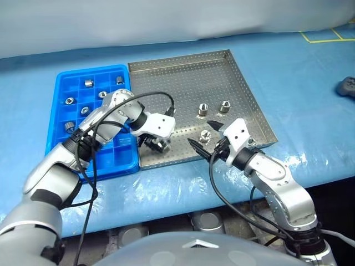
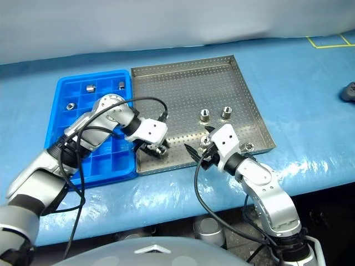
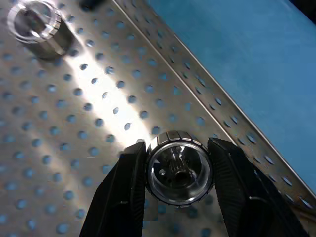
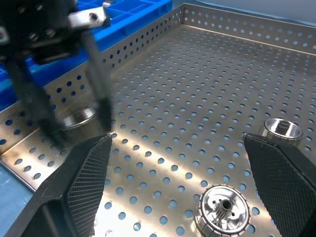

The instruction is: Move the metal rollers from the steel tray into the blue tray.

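Dark object [image 1: 346,87] at the table's far right, cut off.

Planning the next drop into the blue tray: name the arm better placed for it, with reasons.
Left. Its fingers are shut on a shiny silver metal roller beside the bright blue compartmented plastic tray. The right gripper stands open and empty over the perforated steel tray, farther away.

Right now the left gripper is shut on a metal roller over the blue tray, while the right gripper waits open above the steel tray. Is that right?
Not quite. The left gripper is shut on a metal roller, but over the steel tray, near its edge, not the blue tray; the left wrist view shows perforated metal beneath it. The right gripper does wait open above the steel tray.
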You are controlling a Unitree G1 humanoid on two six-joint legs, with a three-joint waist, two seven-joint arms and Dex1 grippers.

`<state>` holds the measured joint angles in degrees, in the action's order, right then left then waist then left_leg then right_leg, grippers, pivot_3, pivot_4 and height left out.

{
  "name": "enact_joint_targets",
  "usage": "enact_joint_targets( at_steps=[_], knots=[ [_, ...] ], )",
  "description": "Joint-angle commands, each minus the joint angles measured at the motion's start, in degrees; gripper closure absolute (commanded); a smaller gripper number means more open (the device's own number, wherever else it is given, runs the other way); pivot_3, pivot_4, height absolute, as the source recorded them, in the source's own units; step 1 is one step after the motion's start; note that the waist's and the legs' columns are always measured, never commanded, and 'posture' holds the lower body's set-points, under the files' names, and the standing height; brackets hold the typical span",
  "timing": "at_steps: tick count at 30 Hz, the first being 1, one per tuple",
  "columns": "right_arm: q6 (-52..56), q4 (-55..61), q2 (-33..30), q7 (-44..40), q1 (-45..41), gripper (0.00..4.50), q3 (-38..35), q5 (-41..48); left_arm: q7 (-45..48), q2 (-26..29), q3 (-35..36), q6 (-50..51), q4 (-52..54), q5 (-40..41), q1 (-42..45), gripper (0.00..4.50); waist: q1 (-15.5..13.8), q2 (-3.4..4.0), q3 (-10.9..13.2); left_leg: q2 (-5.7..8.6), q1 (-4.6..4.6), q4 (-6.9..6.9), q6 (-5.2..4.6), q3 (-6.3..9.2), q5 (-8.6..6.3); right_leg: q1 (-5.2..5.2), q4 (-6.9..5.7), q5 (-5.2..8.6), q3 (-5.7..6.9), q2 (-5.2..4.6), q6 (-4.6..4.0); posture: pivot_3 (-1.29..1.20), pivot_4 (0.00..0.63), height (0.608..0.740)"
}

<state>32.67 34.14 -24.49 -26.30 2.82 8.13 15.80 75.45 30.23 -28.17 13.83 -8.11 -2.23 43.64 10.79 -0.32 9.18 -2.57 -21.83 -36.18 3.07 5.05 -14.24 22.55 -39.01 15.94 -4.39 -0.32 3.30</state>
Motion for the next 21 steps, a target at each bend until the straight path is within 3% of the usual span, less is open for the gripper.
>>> enact_joint_targets(
  at_steps=[1,8,11,21],
  knots=[
    [-1.19,0.68,0.3,-0.58,-1.33,0.0,0.6,0.02,-20.82,-4.44,14.9,5.43,5.1,1.22,-3.53,2.84,0.04,0.0,0.0,0.0,0.0,-0.02,-0.03,0.01,-0.01,0.0,0.0,-0.02,0.0,0.0,-0.03,-0.2,0.15,0.74],
    [-1.05,-0.47,0.46,-2.78,-4.83,0.0,3.18,0.43,-49.31,-14.22,36.45,13.44,24.05,2.38,-17.64,2.84,-0.48,0.02,-0.01,-0.04,0.1,0.0,-0.13,0.01,-0.07,-0.02,-0.09,-0.15,-0.04,0.03,-0.25,-0.15,0.15,0.74],
    [-1.07,-1.59,0.63,-3.95,-6.59,0.0,4.22,0.62,-58.44,-18.88,42.25,15.79,32.45,1.48,-23.48,2.84,-1.7,0.0,-0.01,0.0,0.07,-0.05,-0.12,-0.01,-0.06,-0.05,-0.07,-0.16,-0.01,-0.06,-0.26,-0.11,0.15,0.74],
    [-1.64,-4.99,1.18,-7.52,-10.55,0.0,6.96,0.65,-72.18,-26.91,44.53,24.49,43.47,-0.87,-40.12,2.84,-6.38,-0.05,-0.02,0.07,0.15,-0.16,-0.07,0.02,-0.04,-0.2,-0.03,-0.21,0.09,-0.12,-0.19,-0.04,0.15,0.74]
  ],
)
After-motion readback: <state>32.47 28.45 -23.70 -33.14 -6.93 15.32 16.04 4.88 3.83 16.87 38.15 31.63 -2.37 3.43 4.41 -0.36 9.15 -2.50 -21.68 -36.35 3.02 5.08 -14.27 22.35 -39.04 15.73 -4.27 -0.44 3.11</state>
